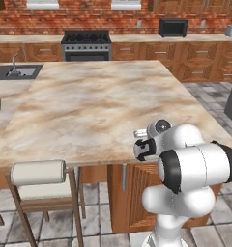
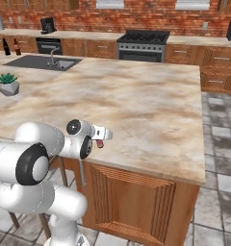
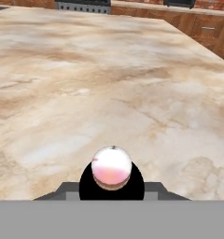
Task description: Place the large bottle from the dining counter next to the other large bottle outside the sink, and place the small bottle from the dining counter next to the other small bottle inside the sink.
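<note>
Right up against the hand camera is the small bottle, dark with a pinkish-white cap, seen end-on so it looks like a little dome. The pincer is clamped on it with the fingers held well apart by its width, and in the right base view you can just catch a pink bit poking out under the wrist, so I'd say it's properly held, not just touched. It's being carried low over the near edge of the dining desk, probably because the arm is tucked in close to the base for travel rather than stretched out. Makes sense to me: the sink is way off at the far left corner of the desk, well apart from where the bottle is now, so the base most likely has to drive round before any drop-off. Two dark bottles stand on the desk by the far left side of the sink, too small to say much about. There's also a little potted plant sitting between here and the sink, which I'd steer clear of on the way over.
</note>
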Available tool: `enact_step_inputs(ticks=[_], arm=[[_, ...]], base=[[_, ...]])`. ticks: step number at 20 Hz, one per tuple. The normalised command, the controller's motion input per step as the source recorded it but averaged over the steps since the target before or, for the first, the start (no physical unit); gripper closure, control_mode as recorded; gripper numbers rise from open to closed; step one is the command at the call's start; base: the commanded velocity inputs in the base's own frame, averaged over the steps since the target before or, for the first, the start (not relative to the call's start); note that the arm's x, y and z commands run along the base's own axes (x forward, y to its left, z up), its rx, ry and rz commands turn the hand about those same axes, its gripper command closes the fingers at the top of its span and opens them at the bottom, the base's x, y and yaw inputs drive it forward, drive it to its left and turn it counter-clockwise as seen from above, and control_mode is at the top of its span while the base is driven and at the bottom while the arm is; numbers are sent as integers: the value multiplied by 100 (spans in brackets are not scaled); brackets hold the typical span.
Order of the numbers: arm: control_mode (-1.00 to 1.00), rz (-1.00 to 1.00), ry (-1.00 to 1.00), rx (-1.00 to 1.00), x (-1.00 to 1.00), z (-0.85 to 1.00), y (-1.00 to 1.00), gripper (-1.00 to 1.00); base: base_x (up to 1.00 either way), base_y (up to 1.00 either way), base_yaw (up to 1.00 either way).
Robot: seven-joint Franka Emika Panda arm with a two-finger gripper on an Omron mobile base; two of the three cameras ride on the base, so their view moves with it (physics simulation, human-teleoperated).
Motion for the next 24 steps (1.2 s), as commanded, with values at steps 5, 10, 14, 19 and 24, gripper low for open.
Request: enact_step_inputs(ticks=[5,10,14,19,24], arm=[[100,0,0,0,0,0,0,100],[100,0,0,0,0,0,0,100],[100,0,0,0,0,0,0,100],[100,0,0,0,0,0,0,100],[100,0,0,0,0,0,0,100]], base=[[-16,-29,0],[0,-58,0],[0,-70,0],[0,-72,0],[-1,-74,0]])
